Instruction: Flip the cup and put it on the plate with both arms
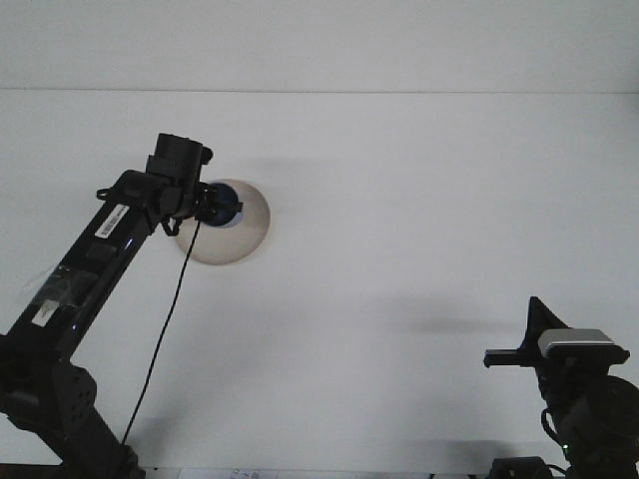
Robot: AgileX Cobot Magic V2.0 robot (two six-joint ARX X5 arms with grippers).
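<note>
Blue cup (225, 205) clamped in left pincer (212, 207) over plate (236, 235); right pincer (502, 357) closed and empty.

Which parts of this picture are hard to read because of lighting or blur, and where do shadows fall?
Front view: the white table is bright, nearly featureless; the blue cup over the plate is small and dark, details lost; a faint soft shadow lies right of centre; the right gripper is silhouetted.
</note>
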